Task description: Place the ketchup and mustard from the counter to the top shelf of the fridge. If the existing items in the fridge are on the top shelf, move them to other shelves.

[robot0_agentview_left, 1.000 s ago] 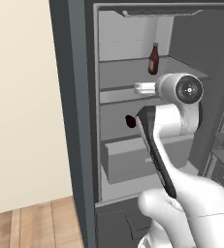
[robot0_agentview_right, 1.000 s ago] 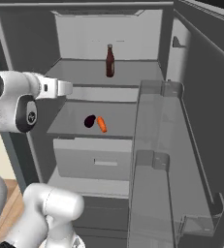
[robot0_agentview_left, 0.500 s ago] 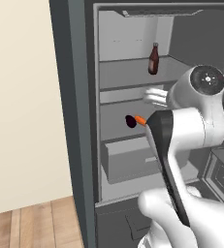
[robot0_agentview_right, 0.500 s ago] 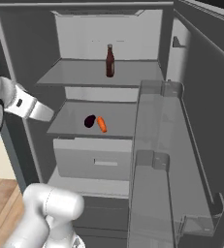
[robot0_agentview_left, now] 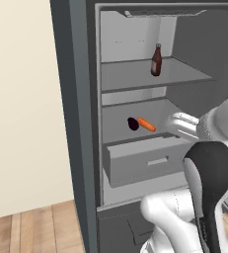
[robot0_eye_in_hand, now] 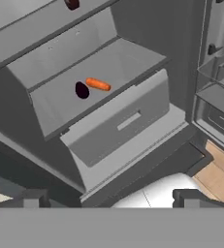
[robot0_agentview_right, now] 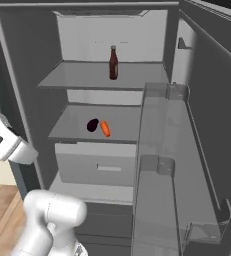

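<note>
Hand view looks down along my claw [robot0_eye_in_hand: 111, 197] into the open fridge [robot0_eye_in_hand: 147, 29]: my two dark finger tips [robot0_eye_in_hand: 33, 197] stand wide apart at the bottom edge with nothing between them, and they touch nothing. Beyond them the drawer [robot0_eye_in_hand: 118, 121] with its pale handle slot sits closed, and on the shelf just above it lie the existing items, a dark maroon lump [robot0_eye_in_hand: 82, 90] and, just beside it, an orange carrot-like piece [robot0_eye_in_hand: 98, 85]; whether the two touch I cannot tell. At the very top of that picture the base of the ketchup [robot0_eye_in_hand: 72, 4] peeks in on the shelf above. From the left base camera I see the ketchup [robot0_agentview_left: 156, 60] standing upright toward the right part of the top shelf [robot0_agentview_left: 135, 76], well apart from the maroon lump [robot0_agentview_left: 133, 123] and the carrot piece [robot0_agentview_left: 146, 124], which rest on the next shelf [robot0_agentview_left: 120, 123] down, over the drawer [robot0_agentview_left: 140, 160]. My white forearm crosses the lower right of that picture, in front of the drawer's right end. From the right base camera the ketchup [robot0_agentview_right: 113, 63] stands near the middle of the top shelf [robot0_agentview_right: 82, 77], the lump [robot0_agentview_right: 92, 125] and carrot piece [robot0_agentview_right: 105, 128] lie side by side on the shelf below, and the fridge door [robot0_agentview_right: 207, 115] hangs open at the right with its clear bins [robot0_agentview_right: 162, 150] facing inward.
</note>
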